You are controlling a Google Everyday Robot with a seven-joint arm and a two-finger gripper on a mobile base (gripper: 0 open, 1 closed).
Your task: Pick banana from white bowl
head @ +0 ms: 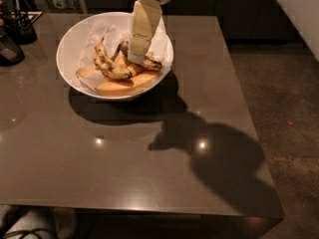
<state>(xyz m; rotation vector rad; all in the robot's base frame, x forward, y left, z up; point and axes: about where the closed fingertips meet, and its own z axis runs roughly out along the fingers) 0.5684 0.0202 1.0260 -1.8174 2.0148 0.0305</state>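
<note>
The white bowl (75, 39), lined with crumpled white paper, stands at the back left of the grey table. In it lies the dark brown-black banana (152, 63), curved along the right side and partly hidden behind my gripper. My gripper (136, 57) reaches down from the top of the view to above the bowl, its tip over the dark banana's middle. A yellower brown-spotted banana (109, 67) lies just left of it. Pale orange fruit pieces (119, 86) lie at the front of the bowl.
The grey table (124, 168) stretches toward me, crossed by the arm's dark shadow. Dark containers (12, 39) stand at its far left edge. The floor (284, 113) lies to the right, past the table edge.
</note>
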